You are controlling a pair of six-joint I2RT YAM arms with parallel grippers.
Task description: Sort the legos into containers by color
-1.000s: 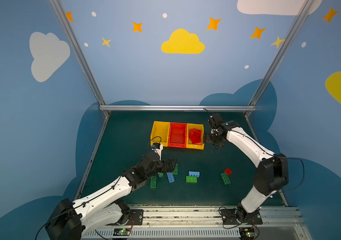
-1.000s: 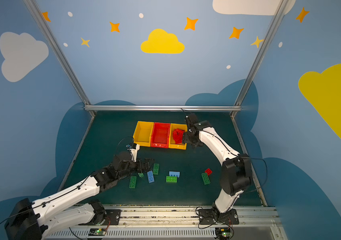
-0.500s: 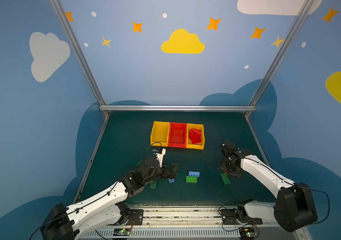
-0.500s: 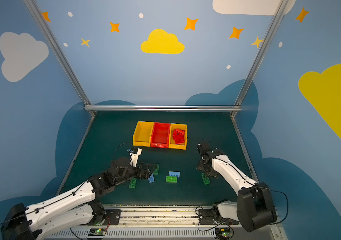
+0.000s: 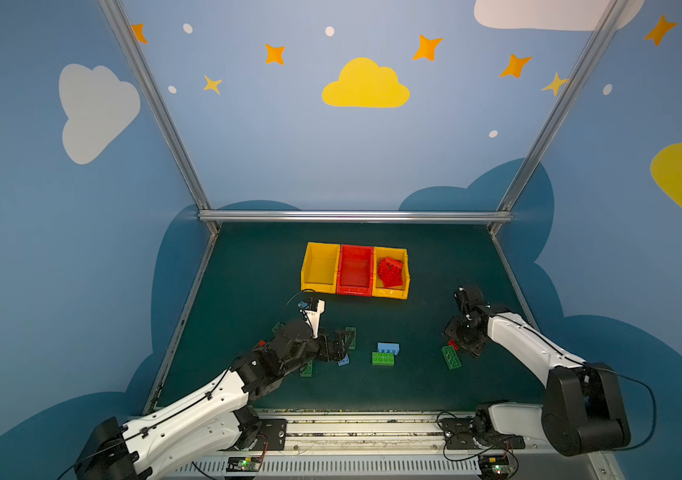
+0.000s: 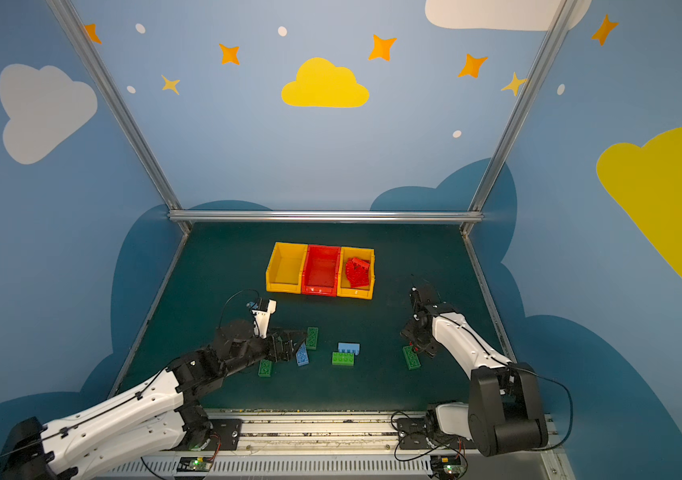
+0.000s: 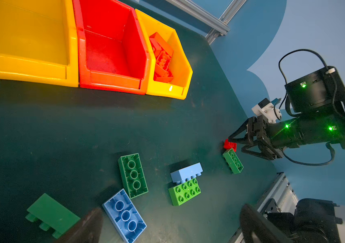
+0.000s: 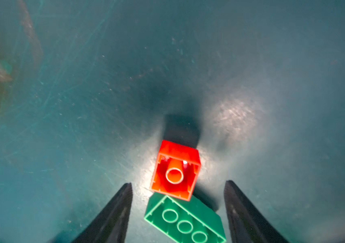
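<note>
Three joined containers stand at the back: a yellow bin (image 5: 318,288), a red bin (image 5: 354,291) and a yellow bin (image 5: 389,294) that holds several red legos (image 5: 391,272). My right gripper (image 8: 178,183) is open and low over the mat, its fingers on either side of a small red brick (image 8: 175,170) and a green brick (image 8: 185,221), with gaps on both sides. My left gripper (image 7: 167,227) is open above an upturned light blue brick (image 7: 124,215), near an upturned green brick (image 7: 133,175). A light blue brick (image 5: 388,347) lies against a bright green one (image 5: 383,358).
Another green brick (image 5: 307,369) lies under the left arm, and a green piece (image 5: 278,327) and a red piece (image 5: 261,343) peek out behind it. A metal rail (image 5: 352,216) closes the back of the dark mat; blue walls stand on both sides.
The right arm has swung from over the right yellow bin to the front right, down over the small red brick, and its jaws have narrowed. The left arm shifted slightly toward the bricks.
</note>
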